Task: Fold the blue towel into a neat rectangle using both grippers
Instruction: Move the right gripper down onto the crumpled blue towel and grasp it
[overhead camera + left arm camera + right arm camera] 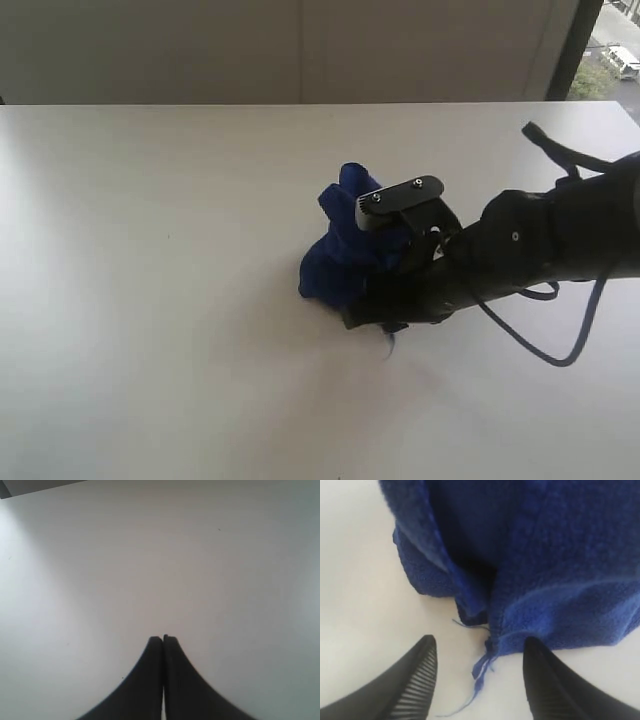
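Blue towel: soft, light microfibre, crumpled in a limp heap just right of centre in the exterior frame on the white table. It will likely sag and bunch when lifted, so it is best taken at the frayed corner with loose threads (nearest the fingers). Right gripper: reaches in low from the frame's right, jaws spread wide either side of that corner, holding nothing. Left gripper: jaws pressed together over bare table.

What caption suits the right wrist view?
Open black end effector flanking frayed corner of crumpled royal-blue microfibre towel on white table.
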